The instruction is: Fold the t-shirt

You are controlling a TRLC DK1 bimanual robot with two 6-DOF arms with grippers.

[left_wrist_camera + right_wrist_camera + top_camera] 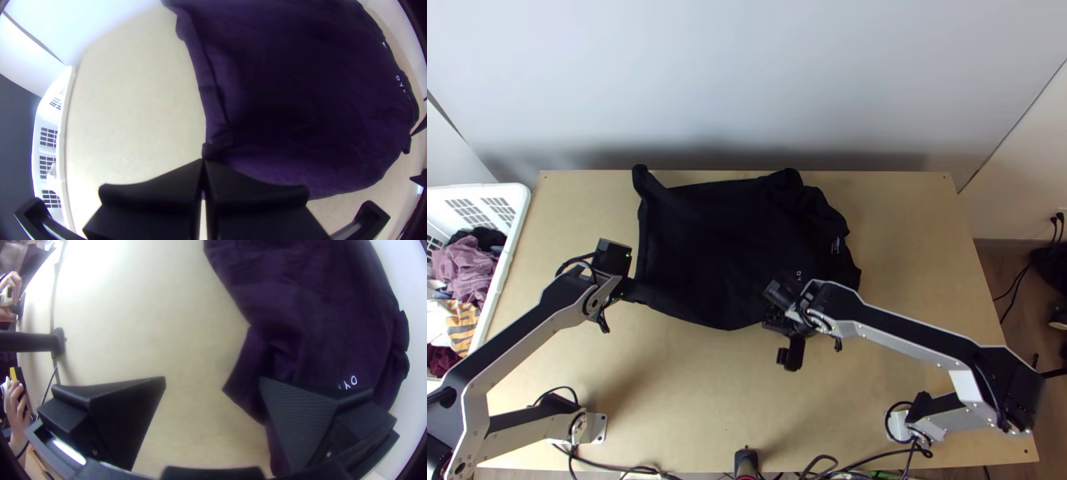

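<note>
Shirt [707, 232] mostly flat, folding at an early stage.
On the table [699, 384], the shirt lay broadly spread from the left gripper [203, 161] across to the right gripper [212, 379] and out beyond both; no main fold had been made, as far as could be judged, so halving and squaring it up were left to do. Past the right gripper, the far end sat rumpled and bunched, needing to be smoothed. Running away from the left gripper, a narrow strip of edge looked turned over (a hem, perhaps, rather than a fold). The left gripper was clenched on the shirt's near corner; the right gripper was released, its fingers wide apart, one over cloth, the other over bare wood, near some small white letters [351, 381].
</note>
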